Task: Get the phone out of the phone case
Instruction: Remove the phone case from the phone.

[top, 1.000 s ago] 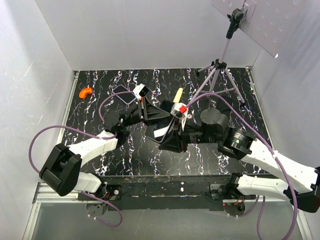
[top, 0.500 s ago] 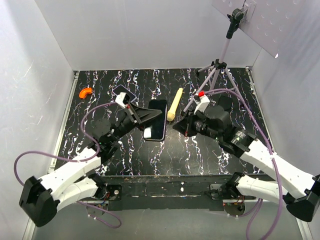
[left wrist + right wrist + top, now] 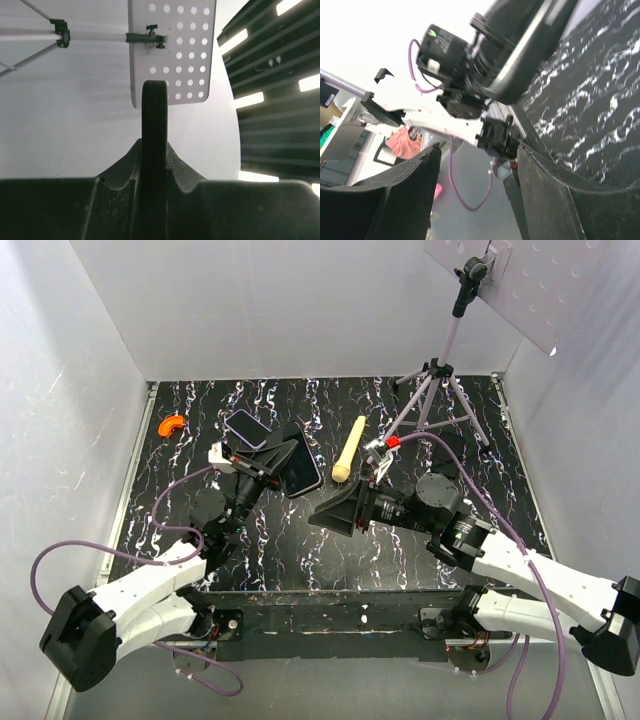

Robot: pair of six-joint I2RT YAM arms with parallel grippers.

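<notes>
Top external view: the thin matte black rectangular phone case (image 3: 303,473) is clamped edgewise by the left gripper (image 3: 283,454). The slim, lavender-rimmed phone (image 3: 247,428) is laid flat just behind it. The right gripper (image 3: 322,515) is spread wide, empty.

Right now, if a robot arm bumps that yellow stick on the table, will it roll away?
Probably, if bumped from the side: the stick looks rounded and lies flat on the smooth table. Its near end looks thicker, so it may swing in a curve rather than roll straight. It lies straight, so it is likely stiff, not floppy.
</notes>
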